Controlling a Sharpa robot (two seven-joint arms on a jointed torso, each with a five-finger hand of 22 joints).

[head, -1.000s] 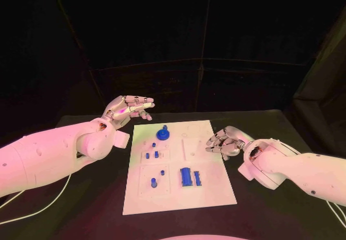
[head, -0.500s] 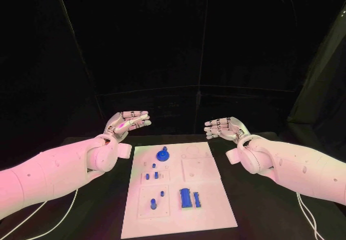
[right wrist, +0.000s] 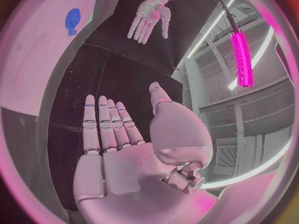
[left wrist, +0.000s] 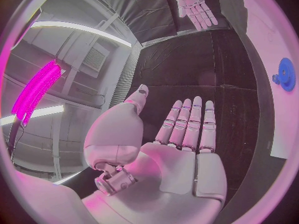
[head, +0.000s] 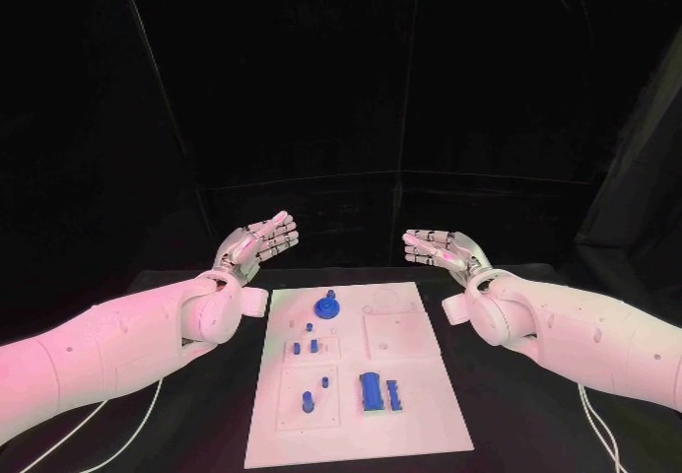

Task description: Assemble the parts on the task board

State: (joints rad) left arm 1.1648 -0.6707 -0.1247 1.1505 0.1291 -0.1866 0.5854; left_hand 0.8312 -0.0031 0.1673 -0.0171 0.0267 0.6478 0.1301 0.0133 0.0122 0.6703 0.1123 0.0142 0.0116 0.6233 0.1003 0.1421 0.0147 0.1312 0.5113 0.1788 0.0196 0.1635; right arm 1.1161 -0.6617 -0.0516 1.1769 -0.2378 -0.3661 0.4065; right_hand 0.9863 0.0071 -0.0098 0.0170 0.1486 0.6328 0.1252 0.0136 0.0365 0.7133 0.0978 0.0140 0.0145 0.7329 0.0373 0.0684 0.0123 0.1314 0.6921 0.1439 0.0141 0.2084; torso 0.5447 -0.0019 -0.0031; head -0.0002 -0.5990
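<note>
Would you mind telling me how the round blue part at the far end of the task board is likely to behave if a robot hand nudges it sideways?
The round blue part looks like a low disc with a small knob on top, so it would probably slide rather than tip. It appears small and rigid, likely light. Whether it sits loose or seated in the task board cannot be told, so it may resist.
</note>
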